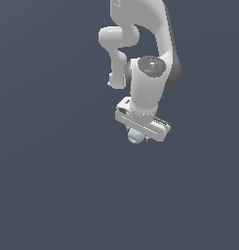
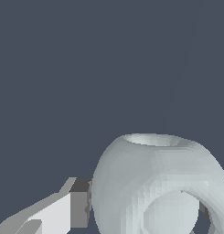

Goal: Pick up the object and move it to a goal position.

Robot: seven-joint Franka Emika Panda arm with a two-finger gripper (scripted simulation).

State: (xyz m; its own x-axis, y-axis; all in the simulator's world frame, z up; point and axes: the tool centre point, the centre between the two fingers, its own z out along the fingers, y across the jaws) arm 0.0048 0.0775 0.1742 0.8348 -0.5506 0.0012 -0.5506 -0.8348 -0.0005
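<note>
The object [image 1: 135, 137] is a small pale blue-grey rounded thing that peeks out just under the white gripper bar in the exterior view. In the wrist view the object [image 2: 145, 173] fills the lower part of the picture, rounded with a flat rim and a round hollow in its side. My gripper [image 1: 141, 131] hangs from the white arm over it. In the wrist view one white finger [image 2: 63, 211] with a dark pad presses against the object's side. The other finger is almost hidden behind the object. The gripper looks shut on the object.
The white arm [image 1: 149, 58] with its flat grey joint cap [image 1: 151, 65] reaches down from the top of the exterior view. A plain dark blue-grey ground [image 1: 52, 171] lies all around.
</note>
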